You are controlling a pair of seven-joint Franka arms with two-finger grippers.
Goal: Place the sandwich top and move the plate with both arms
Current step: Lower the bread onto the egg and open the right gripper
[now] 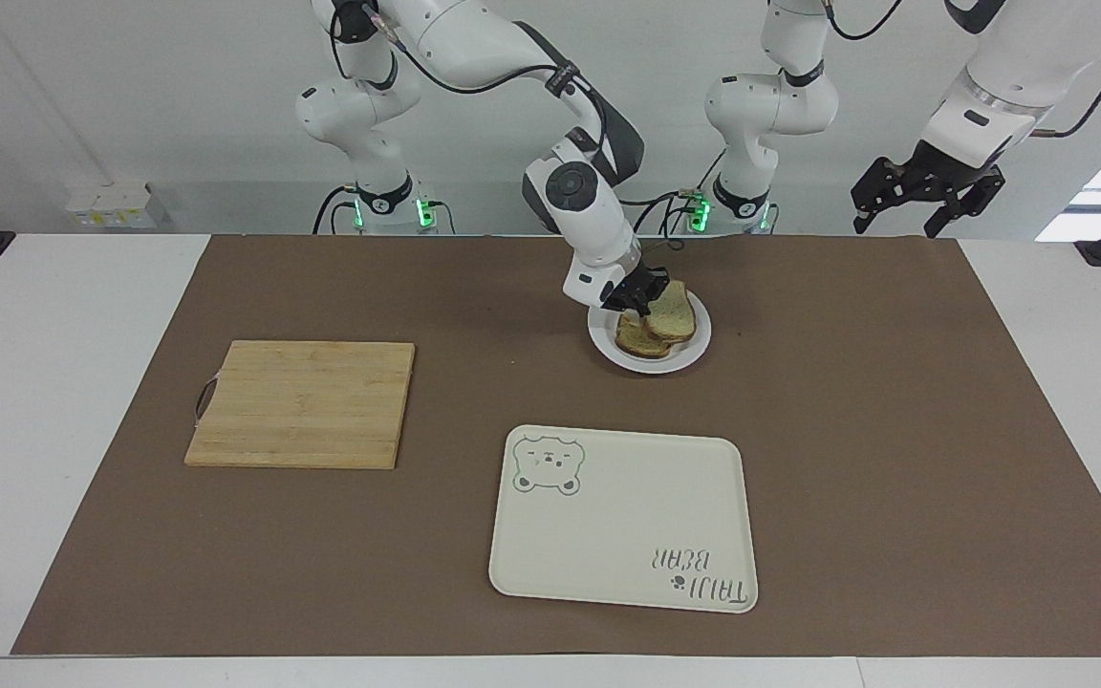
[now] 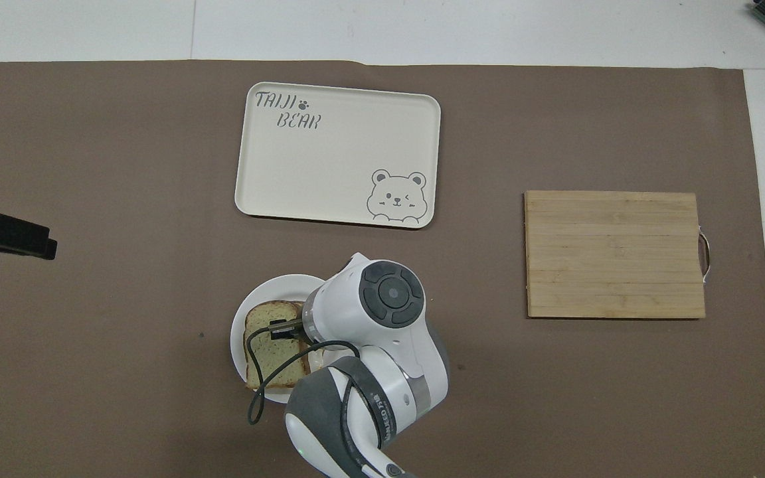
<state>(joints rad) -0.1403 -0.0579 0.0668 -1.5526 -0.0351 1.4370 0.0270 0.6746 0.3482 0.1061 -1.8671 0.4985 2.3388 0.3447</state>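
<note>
The sandwich top (image 1: 675,316) is a pale slice with a brown crust, held low over the small white plate (image 1: 695,350). It lies on or just above the lower toast slice (image 1: 639,346), shifted a little toward the left arm's end, and hides the egg. My right gripper (image 1: 643,297) is shut on the slice's edge. From overhead the right arm covers part of the plate (image 2: 269,287), and the sandwich top (image 2: 268,355) shows beside the gripper (image 2: 281,329). My left gripper (image 1: 898,218) waits open, raised high over the left arm's end of the table, and shows overhead (image 2: 36,240).
A cream tray with a bear drawing (image 1: 622,516) (image 2: 336,153) lies farther from the robots than the plate. A wooden cutting board (image 1: 302,403) (image 2: 615,253) lies toward the right arm's end. A brown mat (image 1: 895,430) covers the table.
</note>
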